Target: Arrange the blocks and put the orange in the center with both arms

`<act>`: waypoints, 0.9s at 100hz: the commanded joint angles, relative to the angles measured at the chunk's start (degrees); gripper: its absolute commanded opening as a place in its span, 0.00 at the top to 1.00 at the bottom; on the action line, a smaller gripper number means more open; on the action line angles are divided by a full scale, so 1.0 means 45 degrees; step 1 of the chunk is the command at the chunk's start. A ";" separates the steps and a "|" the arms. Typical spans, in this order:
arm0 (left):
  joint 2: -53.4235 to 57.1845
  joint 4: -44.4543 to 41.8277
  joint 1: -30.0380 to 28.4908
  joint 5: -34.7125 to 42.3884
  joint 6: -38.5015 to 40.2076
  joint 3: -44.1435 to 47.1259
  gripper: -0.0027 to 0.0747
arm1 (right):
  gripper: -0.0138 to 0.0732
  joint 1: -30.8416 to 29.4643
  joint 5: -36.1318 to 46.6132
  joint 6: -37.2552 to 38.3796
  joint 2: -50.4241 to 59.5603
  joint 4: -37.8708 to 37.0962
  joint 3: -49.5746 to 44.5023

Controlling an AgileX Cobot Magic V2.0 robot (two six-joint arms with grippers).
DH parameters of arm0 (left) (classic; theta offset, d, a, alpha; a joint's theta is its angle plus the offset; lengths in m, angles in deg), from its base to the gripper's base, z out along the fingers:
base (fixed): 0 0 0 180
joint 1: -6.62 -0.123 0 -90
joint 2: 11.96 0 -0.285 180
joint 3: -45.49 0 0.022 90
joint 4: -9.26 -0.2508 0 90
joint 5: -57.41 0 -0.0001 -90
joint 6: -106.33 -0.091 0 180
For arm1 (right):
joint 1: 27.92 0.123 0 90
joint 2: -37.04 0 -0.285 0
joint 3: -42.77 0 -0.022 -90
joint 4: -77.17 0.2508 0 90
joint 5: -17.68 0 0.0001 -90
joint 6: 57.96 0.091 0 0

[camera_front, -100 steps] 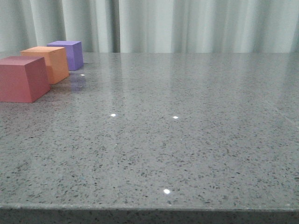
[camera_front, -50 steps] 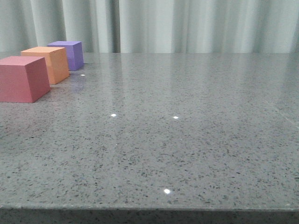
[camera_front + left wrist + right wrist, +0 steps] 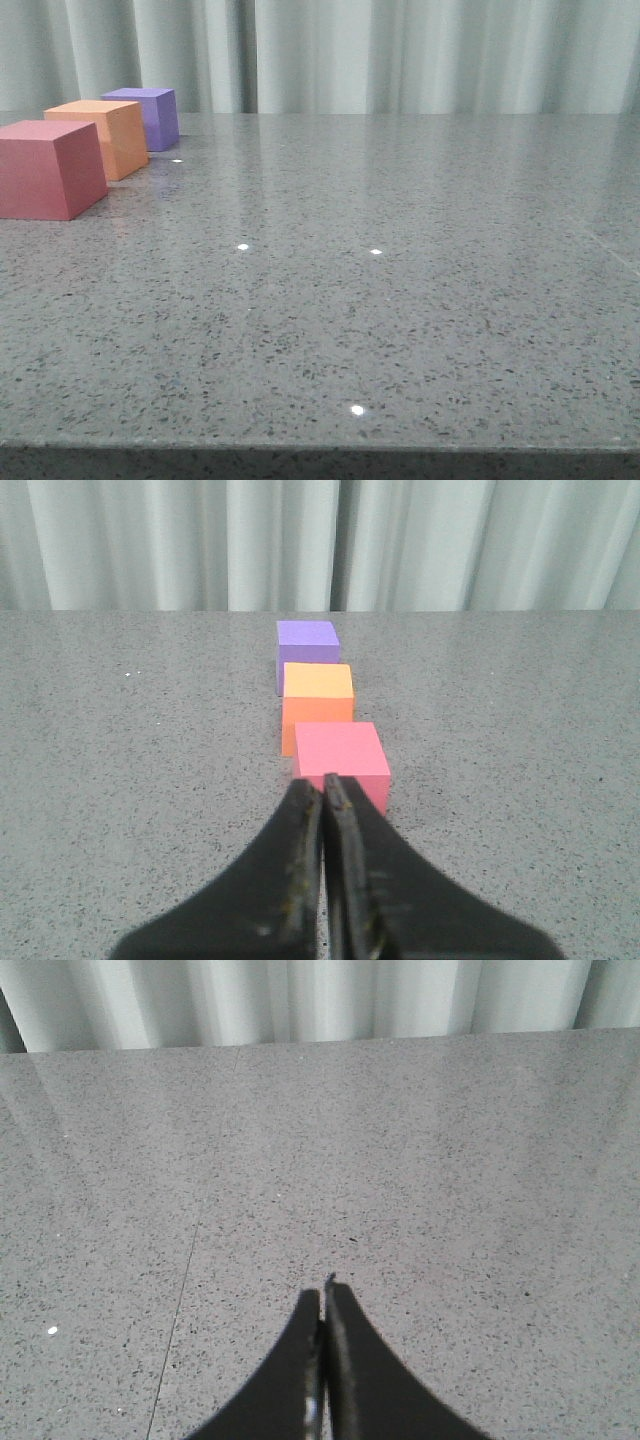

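Observation:
Three cubes stand in a row at the far left of the grey table (image 3: pixel 400 300): a red-pink cube (image 3: pixel 48 168) nearest, the orange cube (image 3: pixel 105 135) in the middle, a purple cube (image 3: pixel 148 115) farthest. In the left wrist view they line up straight ahead: red-pink (image 3: pixel 340 760), orange (image 3: pixel 317 700), purple (image 3: pixel 307 645). My left gripper (image 3: pixel 323 782) is shut and empty, its tips just short of the red-pink cube. My right gripper (image 3: pixel 322 1295) is shut and empty over bare table. Neither gripper shows in the front view.
A pale curtain (image 3: pixel 400 55) hangs behind the table's far edge. The table's front edge (image 3: pixel 320 445) runs along the bottom of the front view. A thin seam line (image 3: pixel 180 1310) crosses the tabletop near the right gripper.

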 commanded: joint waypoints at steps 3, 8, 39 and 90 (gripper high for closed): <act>-0.0102 0.0050 0.0006 0.0850 0.0017 -0.0338 0.99 | 0.92 -0.0095 0.1026 -0.0152 -0.0039 -0.0301 0.0342; -0.0102 0.0050 0.0006 0.0850 0.0017 -0.0338 0.99 | 0.92 -0.0095 0.1026 -0.0152 -0.0039 -0.0301 0.0342; -0.0102 0.0050 0.0006 0.0850 0.0017 -0.0338 0.99 | 0.92 -0.0095 0.1026 -0.0152 -0.0039 -0.0301 0.0342; 0.2061 -0.0590 -0.2016 0.4522 0.0017 0.2776 0.99 | 0.92 -0.0095 0.1026 -0.0152 -0.0039 -0.0301 0.0342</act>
